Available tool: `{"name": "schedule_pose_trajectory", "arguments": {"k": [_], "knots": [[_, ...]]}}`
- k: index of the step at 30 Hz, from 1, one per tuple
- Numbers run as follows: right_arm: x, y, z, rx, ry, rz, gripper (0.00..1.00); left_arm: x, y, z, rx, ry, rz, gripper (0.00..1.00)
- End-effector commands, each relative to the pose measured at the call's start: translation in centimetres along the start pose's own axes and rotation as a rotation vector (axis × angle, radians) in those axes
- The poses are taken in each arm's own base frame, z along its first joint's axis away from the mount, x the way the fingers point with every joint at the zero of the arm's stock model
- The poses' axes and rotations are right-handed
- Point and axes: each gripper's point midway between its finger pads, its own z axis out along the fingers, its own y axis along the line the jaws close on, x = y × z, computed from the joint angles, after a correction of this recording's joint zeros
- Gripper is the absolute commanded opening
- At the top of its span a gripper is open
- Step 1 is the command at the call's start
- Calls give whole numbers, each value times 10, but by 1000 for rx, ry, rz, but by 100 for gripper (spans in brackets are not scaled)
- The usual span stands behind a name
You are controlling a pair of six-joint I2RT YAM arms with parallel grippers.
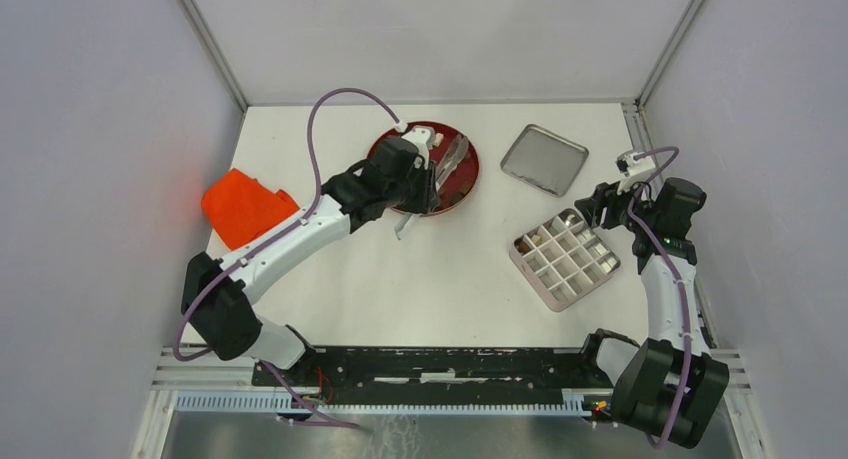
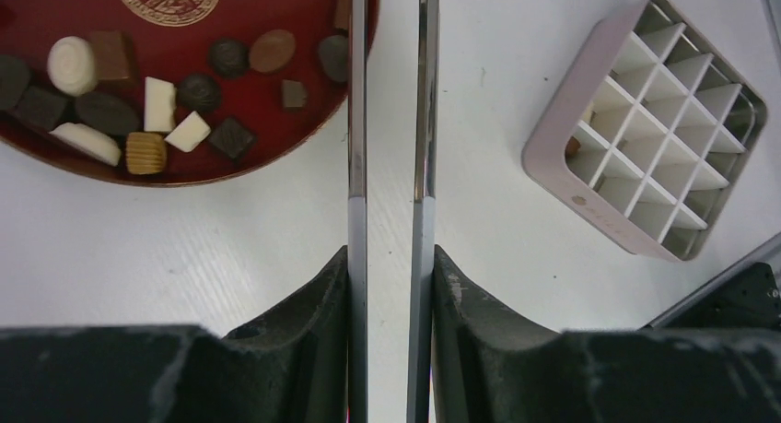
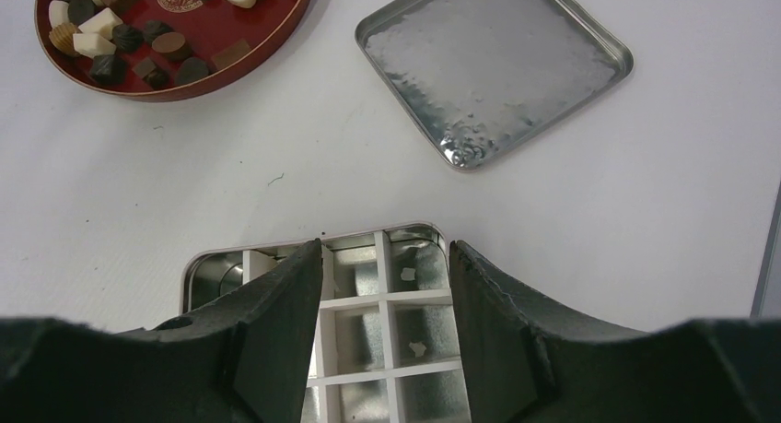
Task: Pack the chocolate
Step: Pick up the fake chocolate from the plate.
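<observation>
The chocolate (image 2: pixel 159 103), small dark brown, lighter brown and cream-white pieces, lies loose in a round red plate (image 2: pixel 258 100) with a gold emblem, in the upper left of the left wrist view. On the overhead view that plate sits at the upper centre of the white counter (image 1: pixel 440 279).

The left gripper (image 2: pixel 389 257) is pressed in on a pair of metal tweezers (image 2: pixel 357 165). The two thin blades run straight up the middle of the frame with a narrow gap between them. The left blade crosses the plate's right rim, and the tips pass out of the top of the frame, so I cannot tell whether they hold a piece.

A square box with white grid dividers (image 2: pixel 645 137) sits on the counter at the right, apart from the plate. A brownish bit shows in one cell at its left edge.

The right gripper (image 3: pixel 387 248) has its fingers spread, with nothing between them, over the upper edge of that box. I cannot tell whether it touches the box.

A shallow square silver metal lid (image 3: pixel 497 64) lies in the upper right of the right wrist view. An orange cloth lies at the left edge of the counter.
</observation>
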Motion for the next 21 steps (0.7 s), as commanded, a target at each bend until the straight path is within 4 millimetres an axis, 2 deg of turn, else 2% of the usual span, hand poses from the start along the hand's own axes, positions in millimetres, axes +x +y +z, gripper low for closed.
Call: {"name": "schedule_pose_trajectory", "arguments": {"k": [1, 4, 11, 21], "knots": [[-15, 6, 1, -32, -46, -32, 59, -20, 22, -4, -54, -50, 16, 34], [-10, 5, 4, -31, -36, -22, 59, -17, 44, 5, -103, -20, 6, 34], [-8, 9, 7, -53, -22, -21, 59, -10, 77, 39, -181, 38, -76, 34], [-5, 22, 17, -101, 3, -38, 59, -3, 99, 77, -254, 80, -152, 35]]}}
